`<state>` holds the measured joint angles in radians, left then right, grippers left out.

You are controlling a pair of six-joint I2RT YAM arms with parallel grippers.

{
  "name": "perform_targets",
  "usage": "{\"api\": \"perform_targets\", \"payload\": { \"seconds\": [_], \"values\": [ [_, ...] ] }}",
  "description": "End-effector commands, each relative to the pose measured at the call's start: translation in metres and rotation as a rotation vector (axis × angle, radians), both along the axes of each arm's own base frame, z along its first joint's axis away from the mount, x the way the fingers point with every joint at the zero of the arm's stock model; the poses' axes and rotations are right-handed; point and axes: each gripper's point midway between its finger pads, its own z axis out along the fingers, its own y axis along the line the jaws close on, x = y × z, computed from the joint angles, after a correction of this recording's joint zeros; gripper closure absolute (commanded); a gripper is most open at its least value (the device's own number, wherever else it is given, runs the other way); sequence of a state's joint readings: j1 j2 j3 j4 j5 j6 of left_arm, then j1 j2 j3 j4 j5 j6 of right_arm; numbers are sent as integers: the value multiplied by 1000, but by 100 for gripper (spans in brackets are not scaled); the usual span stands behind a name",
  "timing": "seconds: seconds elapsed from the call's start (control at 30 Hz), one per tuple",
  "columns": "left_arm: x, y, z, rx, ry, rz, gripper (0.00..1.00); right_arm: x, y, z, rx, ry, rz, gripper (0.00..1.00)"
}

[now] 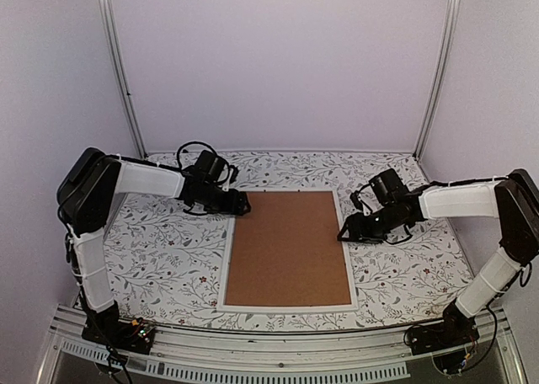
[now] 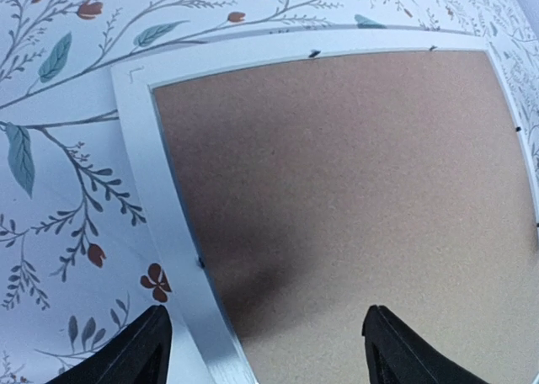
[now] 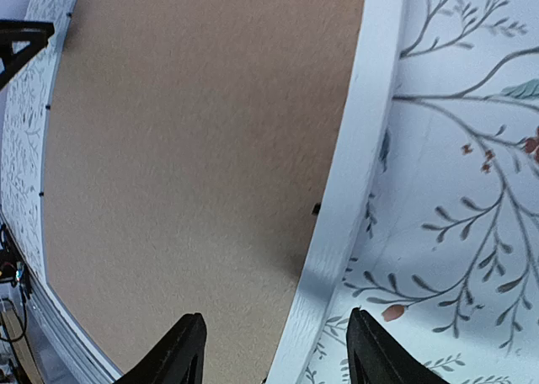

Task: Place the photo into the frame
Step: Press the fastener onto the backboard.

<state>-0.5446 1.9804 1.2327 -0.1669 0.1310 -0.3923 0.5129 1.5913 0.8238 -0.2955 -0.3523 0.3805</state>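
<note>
Frame, white and thin, is seen lying flat on the flower-patterned surface, between the two grippers, with a plain brown backing board filling its opening. Small black tabs are set along its inner edge.

The left gripper is held low at the far left corner of the frame. Its fingers are spread wide and nothing is gripped. In the left wrist view the left side rail of the frame runs between them: one finger is over the patterned surface outside the rail, the other over the brown board. The frame's corner lies just ahead of the fingertips and to their left.

The right gripper is held low at the frame's right side rail, about halfway along its length. Its fingers are parted and nothing is clamped. The white rail passes between them, nearer the outer finger; the inner finger is over the board. Whether either fingertip touches the rail cannot be told.

From each gripper the board stretches away toward the other, and the two grippers are well apart across it.
</note>
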Motion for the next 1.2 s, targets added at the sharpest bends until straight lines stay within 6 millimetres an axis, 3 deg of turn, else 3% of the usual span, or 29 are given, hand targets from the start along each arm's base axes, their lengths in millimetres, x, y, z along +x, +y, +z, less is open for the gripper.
{"api": "perform_targets", "payload": {
  "seconds": [0.0,0.2,0.43,0.67,1.17],
  "values": [
    [17,24,8,43,-39,33,19,50,-21,24,-38,-109,-120,39],
    [22,28,16,-2,-40,22,19,100,-20,28,-61,-143,-149,40],
    [21,22,14,-31,-23,4,24,140,-23,8,-137,-97,-184,45],
    [20,18,10,-54,-10,-6,28,152,-24,-20,-207,-30,-190,51],
    [16,13,-3,-68,21,-14,31,166,-29,-19,-261,-42,-203,53]
  ]
}}
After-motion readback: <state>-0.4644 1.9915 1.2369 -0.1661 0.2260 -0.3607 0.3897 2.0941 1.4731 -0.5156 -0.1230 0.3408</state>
